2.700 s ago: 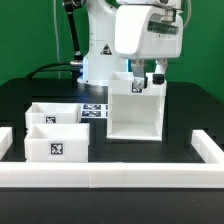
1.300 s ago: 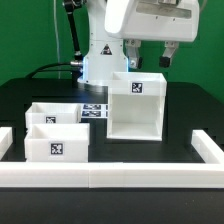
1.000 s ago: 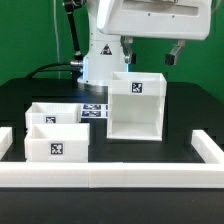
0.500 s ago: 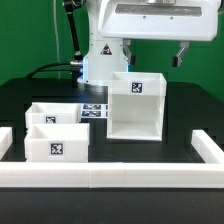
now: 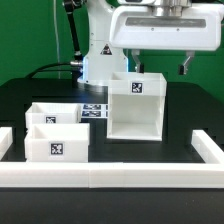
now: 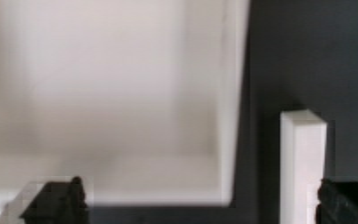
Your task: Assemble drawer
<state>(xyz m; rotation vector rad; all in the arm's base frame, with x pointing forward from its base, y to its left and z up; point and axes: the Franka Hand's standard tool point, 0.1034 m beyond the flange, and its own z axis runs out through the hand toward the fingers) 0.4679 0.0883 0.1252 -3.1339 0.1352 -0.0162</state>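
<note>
The drawer's tall white box housing [image 5: 135, 105] stands upright on the black table, with a square tag on its upper front. Two small white trays [image 5: 55, 113] [image 5: 57, 141] sit one behind the other to the exterior view's left of it, the nearer one showing a tag. My gripper [image 5: 155, 68] hangs just above the housing's top, wide open and empty, with one finger [image 5: 184, 67] out past the housing's right wall. In the wrist view the gripper [image 6: 202, 205] is open over the housing's white surface [image 6: 105, 90], touching nothing.
Long low white border rails run along the front [image 5: 110, 180], left [image 5: 8, 141] and right [image 5: 206, 148] of the table. The marker board [image 5: 95, 110] lies behind the trays by the robot base. A white strip [image 6: 302, 160] on dark table shows in the wrist view.
The gripper was down at the housing's top edge. It has since risen, stayed wide open and shifted toward the exterior view's right. The housing and trays have not moved.
</note>
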